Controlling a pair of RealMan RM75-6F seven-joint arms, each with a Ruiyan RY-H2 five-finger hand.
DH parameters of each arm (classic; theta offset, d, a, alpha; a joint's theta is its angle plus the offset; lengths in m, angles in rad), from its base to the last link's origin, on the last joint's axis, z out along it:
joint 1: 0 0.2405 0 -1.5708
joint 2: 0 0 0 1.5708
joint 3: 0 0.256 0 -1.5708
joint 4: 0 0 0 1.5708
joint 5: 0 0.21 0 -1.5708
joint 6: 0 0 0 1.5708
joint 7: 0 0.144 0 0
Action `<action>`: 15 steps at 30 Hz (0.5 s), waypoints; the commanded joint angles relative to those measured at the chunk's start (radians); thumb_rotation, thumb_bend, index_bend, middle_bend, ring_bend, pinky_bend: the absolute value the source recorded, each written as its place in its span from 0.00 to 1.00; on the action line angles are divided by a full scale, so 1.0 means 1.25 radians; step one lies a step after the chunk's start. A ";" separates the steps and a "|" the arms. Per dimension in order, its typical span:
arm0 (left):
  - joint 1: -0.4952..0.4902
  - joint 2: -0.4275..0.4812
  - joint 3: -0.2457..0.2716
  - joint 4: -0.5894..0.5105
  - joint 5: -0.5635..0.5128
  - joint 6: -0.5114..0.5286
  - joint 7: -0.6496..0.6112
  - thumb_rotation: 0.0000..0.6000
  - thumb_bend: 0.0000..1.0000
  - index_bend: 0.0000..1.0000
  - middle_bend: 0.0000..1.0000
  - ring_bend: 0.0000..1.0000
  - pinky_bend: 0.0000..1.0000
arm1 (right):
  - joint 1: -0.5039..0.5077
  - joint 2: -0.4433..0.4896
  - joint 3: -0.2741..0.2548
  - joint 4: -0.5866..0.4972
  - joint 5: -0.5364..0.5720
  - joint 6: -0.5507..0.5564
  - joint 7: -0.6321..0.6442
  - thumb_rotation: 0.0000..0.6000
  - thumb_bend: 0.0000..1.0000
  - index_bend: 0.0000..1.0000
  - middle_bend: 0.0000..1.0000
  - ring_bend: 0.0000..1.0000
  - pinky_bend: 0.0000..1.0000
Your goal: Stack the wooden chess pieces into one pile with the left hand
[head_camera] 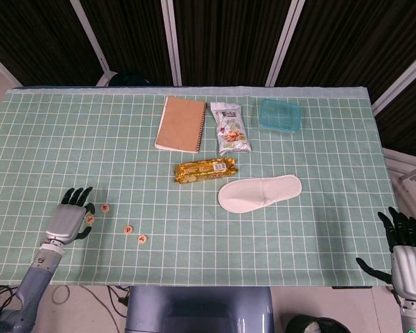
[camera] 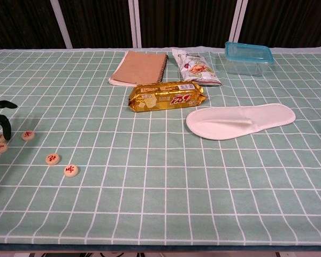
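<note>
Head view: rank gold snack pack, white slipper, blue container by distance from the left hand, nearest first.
From the left hand, at the table's near-left edge:
1. Gold snack pack, centre of the table.
2. White slipper, right of centre, just beside the pack.
3. Blue container, far right, near the back edge.

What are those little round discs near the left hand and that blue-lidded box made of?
The small round chess pieces look like pale unvarnished wood with red characters on top. The clear box with blue lid looks like see-through glossy plastic.
</note>
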 commanded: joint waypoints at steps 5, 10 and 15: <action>-0.005 -0.013 0.004 0.023 -0.009 -0.004 0.013 1.00 0.26 0.44 0.00 0.00 0.00 | 0.000 -0.001 0.000 -0.001 0.002 0.000 -0.002 1.00 0.20 0.09 0.03 0.00 0.00; -0.009 -0.022 0.008 0.038 -0.015 -0.011 0.020 1.00 0.26 0.45 0.00 0.00 0.00 | -0.001 -0.001 0.001 -0.003 0.005 -0.001 -0.002 1.00 0.20 0.09 0.03 0.00 0.00; -0.011 -0.026 0.009 0.042 -0.017 -0.011 0.024 1.00 0.27 0.47 0.01 0.00 0.00 | -0.001 -0.001 0.002 -0.003 0.006 -0.002 -0.002 1.00 0.20 0.09 0.03 0.00 0.00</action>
